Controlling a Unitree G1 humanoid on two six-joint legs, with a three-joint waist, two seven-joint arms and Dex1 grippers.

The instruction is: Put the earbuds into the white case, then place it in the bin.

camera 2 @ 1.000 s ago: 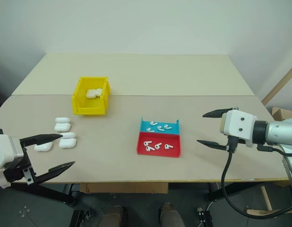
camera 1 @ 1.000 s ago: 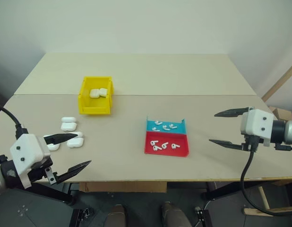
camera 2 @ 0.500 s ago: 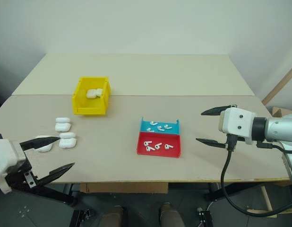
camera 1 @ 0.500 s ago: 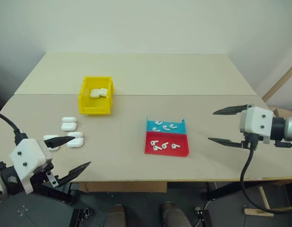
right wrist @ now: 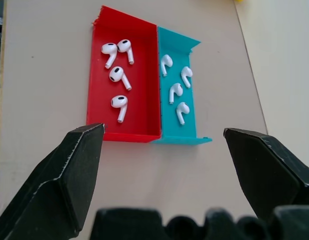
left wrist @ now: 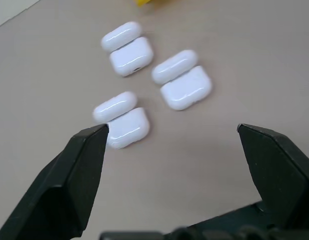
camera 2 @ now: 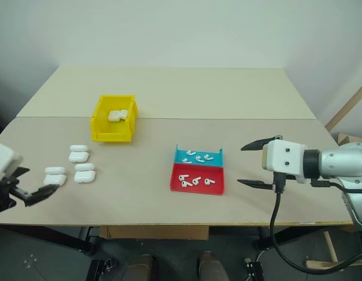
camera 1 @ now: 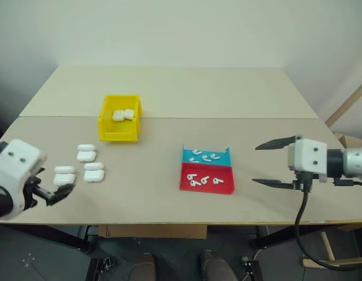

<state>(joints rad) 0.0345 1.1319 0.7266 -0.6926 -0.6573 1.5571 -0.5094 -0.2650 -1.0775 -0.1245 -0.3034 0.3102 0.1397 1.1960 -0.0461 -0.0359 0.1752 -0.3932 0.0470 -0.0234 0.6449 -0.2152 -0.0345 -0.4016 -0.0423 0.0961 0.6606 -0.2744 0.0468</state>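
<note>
A: Which step is in hand?

B: The approach, I'd say. The left claw (left wrist: 172,132) is spread wide, empty, over three glossy white rounded plastic cases (left wrist: 120,119) lying open near the worktop's left edge. The right claw (right wrist: 162,132), also spread and empty, faces tiny white stemmed earbuds (right wrist: 119,75) in the red and blue trays.

A: Next?

B: Likely pinching one case. The yellow high-walled plastic bin (camera 1: 118,122) sits behind the cases.

Head eyes look down over the whole table (camera 1: 169,88); wrist views sit close, seemingly angled downward.
</note>
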